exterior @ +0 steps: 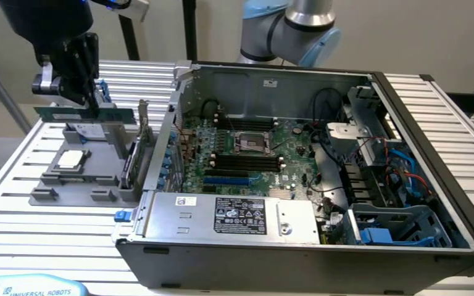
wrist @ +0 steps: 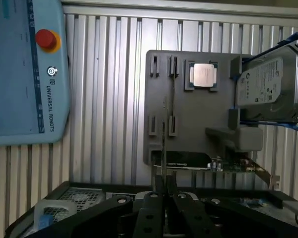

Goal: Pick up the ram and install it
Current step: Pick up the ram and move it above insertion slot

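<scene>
End effector [exterior: 86, 102] grips ram [exterior: 64, 115] | slatted metal table [exterior: 23, 216] | beige wall [exterior: 434, 37]

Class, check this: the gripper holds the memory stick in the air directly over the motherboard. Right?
Not the motherboard: the gripper holds the memory stick in the air over the grey tray beside the case, as the exterior view shows.
</scene>
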